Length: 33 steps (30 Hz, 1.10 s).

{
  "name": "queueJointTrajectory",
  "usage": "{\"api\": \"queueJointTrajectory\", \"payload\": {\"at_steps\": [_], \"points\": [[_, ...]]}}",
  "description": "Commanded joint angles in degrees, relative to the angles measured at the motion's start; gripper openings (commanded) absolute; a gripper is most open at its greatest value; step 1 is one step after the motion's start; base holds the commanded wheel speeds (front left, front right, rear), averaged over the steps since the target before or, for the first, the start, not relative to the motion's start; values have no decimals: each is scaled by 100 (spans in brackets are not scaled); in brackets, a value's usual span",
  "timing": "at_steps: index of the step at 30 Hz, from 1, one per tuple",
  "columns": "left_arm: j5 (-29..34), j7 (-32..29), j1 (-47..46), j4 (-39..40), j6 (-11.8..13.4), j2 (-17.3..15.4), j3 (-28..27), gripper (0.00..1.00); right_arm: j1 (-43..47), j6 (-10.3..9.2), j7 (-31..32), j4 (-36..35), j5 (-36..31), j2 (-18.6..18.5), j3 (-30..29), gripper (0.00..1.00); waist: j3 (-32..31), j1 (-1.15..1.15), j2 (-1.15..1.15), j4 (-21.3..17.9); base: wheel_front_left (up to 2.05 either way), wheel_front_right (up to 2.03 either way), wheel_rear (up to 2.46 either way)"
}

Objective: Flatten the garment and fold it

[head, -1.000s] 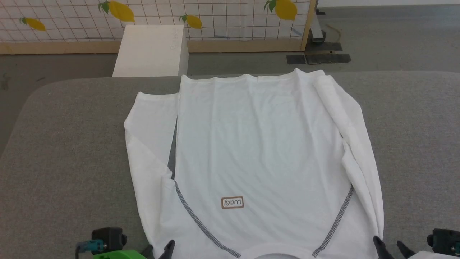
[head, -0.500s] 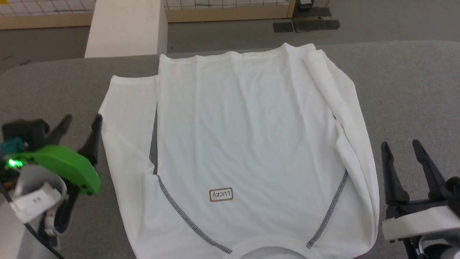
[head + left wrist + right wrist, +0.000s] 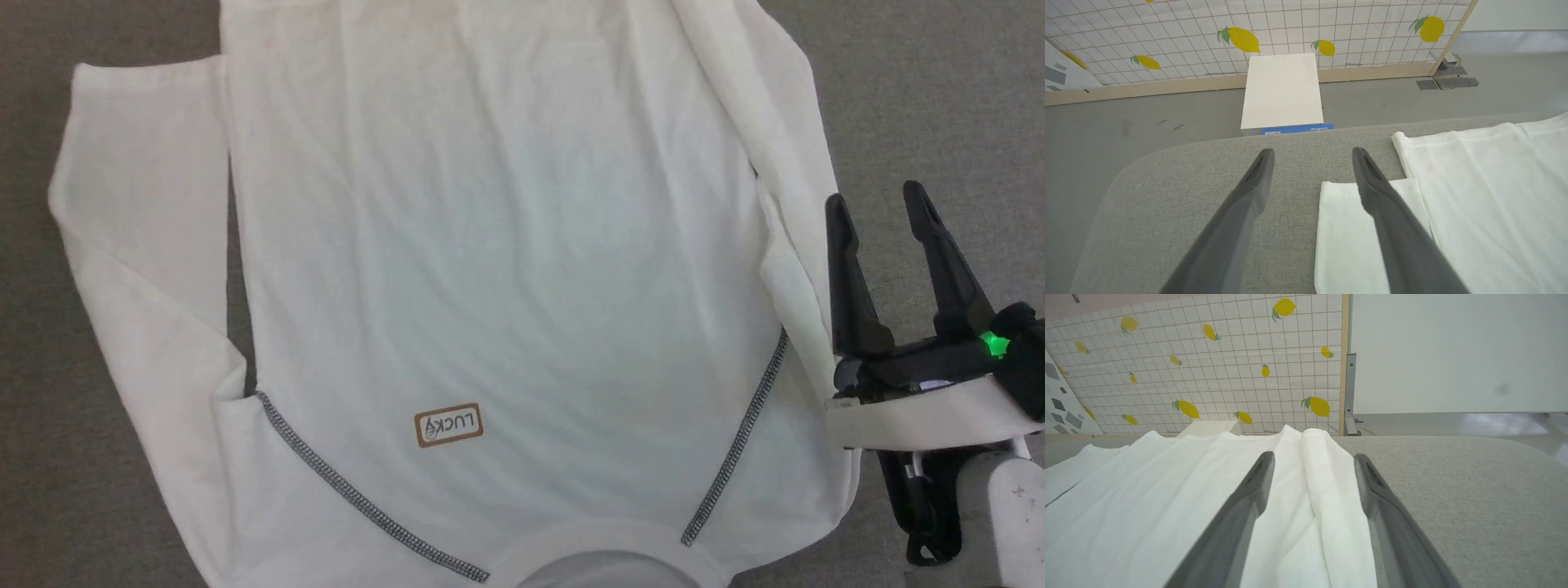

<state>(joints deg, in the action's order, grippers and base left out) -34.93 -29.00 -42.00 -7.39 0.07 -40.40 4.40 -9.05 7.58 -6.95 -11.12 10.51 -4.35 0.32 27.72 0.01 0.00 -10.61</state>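
- The garment (image 3: 506,245) lies spread on the counter (image 3: 939,82), collar nearest the robot, hem on the far side.
- Its label (image 3: 448,425) sits on the chest, left of centre, near the collar.
- The left sleeve (image 3: 139,204) lies beside the body, a thin strip of counter between them.
- Right fingers (image 3: 849,278) at the garment's right edge: one over the folded-over side, the other over bare counter.
- Left fingers (image 3: 1241,212) at the sleeve end: the right one over the sleeve, the left one over bare counter.
- Behind the counter, a box (image 3: 1282,90) stands on the floor (image 3: 1167,122), with a screen (image 3: 1167,32) behind it.
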Motion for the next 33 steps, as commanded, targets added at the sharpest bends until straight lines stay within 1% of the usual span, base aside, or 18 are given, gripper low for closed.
{"api": "queueJointTrajectory", "payload": {"at_steps": [1,3,6,10,14,19,20,21,22,24,27,31,33], "points": [[-68,-140,-186,-9,47,-106,-39,100,-132,-9,-119,-11,-6,41,14,100,764,-1,0,-565,0,0,0],[-67,-277,-323,5,89,-200,-68,100,-194,-9,-218,-29,-18,69,36,100,868,-1,0,-633,0,0,0],[-101,-487,-424,-2,175,-254,-82,100,-258,-9,-316,-42,-11,100,87,100,966,-1,0,-702,0,0,0],[-80,-936,-405,-42,342,-361,-7,100,-319,-9,-381,-20,15,123,115,100,1037,-1,0,-750,0,0,0],[48,-1440,-307,-53,596,-551,72,100,-367,-9,-407,0,26,134,140,100,1072,-1,0,-774,0,0,0],[119,-2154,-151,-20,999,-730,109,100,-382,-9,-427,1,57,141,205,100,1106,-1,0,-803,0,0,0],[101,-2335,-112,3,1078,-750,117,95,-383,-9,-429,5,67,142,208,100,1109,-1,0,-802,0,0,0],[77,-2456,-83,46,1128,-757,120,38,-385,-9,-431,11,69,143,209,100,1109,-1,0,-802,0,0,0],[22,-2591,-46,103,1204,-737,105,0,-388,-9,-433,21,82,143,214,100,1106,-1,0,-801,0,0,0],[-16,-2691,19,255,1274,-730,95,0,-397,-9,-439,46,93,144,214,100,1089,-1,0,-793,0,0,0],[79,-2367,51,450,1279,-725,45,0,-417,-9,-443,92,98,145,208,100,1012,-1,0,-757,0,0,0],[345,-1443,110,491,1177,-666,6,0,-380,-9,-408,167,70,145,115,100,737,-1,0,-597,0,0,0],[467,-956,194,457,1176,-595,-22,0,-317,-9,-365,197,44,146,19,100,532,-1,0,-465,0,0,0]]}}
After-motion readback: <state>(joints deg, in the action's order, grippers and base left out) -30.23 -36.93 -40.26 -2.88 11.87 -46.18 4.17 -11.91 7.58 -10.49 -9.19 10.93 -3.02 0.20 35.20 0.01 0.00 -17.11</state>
